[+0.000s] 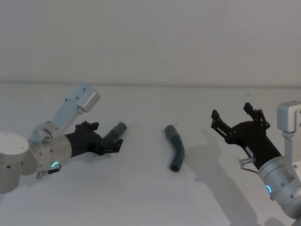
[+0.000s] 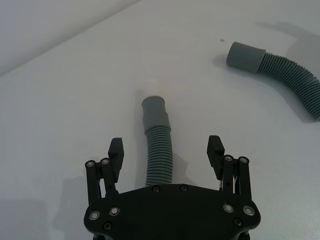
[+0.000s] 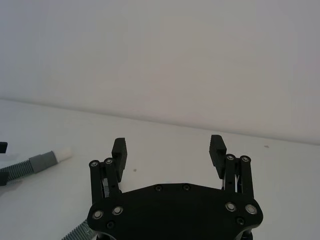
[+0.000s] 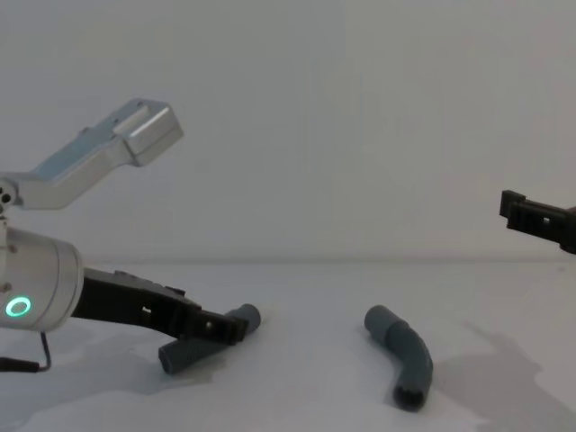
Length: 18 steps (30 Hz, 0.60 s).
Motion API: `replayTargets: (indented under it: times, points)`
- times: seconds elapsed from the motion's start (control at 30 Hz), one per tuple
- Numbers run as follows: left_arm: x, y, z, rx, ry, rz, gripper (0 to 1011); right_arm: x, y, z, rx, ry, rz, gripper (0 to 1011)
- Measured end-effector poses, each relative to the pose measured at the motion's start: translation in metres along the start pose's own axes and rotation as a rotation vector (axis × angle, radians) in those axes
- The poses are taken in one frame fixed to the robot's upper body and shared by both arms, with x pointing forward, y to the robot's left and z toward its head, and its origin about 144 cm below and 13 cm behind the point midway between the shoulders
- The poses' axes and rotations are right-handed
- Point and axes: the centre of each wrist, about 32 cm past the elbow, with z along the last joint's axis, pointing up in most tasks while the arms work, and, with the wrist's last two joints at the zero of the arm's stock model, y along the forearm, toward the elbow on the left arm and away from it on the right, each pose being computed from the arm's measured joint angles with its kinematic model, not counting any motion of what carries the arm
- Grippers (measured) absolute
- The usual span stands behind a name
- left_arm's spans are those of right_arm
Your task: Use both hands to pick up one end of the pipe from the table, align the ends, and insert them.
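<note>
Left end effector [image 1: 107,136] low over surface [image 1: 141,197], jaws spread wide, straddling straight ribbed hose [image 1: 113,135] without touching it. Cuff [image 1: 121,127] pokes out past fingertips. Bent hose [image 1: 175,148] lies on surface between both end effectors. Right end effector [image 1: 231,113] raised, wide open, empty, well apart from bent hose.

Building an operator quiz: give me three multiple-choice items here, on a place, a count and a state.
1. The bent dark grey ribbed hose is: A) lying on the white table B) held aloft C) standing upright
2. Hose pieces: A) one B) two C) four
3. Around the straight dark grey ribbed hose, the black left gripper's jaws are: A) shut B) open C) crossed
1A, flat, apart from the raised black right gripper; 2B, one bent, one straight; 3B, gaps either side.
</note>
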Motion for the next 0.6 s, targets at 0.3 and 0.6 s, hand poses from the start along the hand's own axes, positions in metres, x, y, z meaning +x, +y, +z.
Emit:
replayTargets:
  times: [0.3,0.6]
  points:
    - [0.0035,-0.0052,0.0029,0.029,0.013,-0.014,1001,0.0000,0.0000,0.0000,0.000,0.000,0.000,1000]
    - [0.0051,-0.0101,0.0050,0.051,0.030,-0.023,1001,0.0000,0.0000,0.0000,0.000,0.000,0.000,1000]
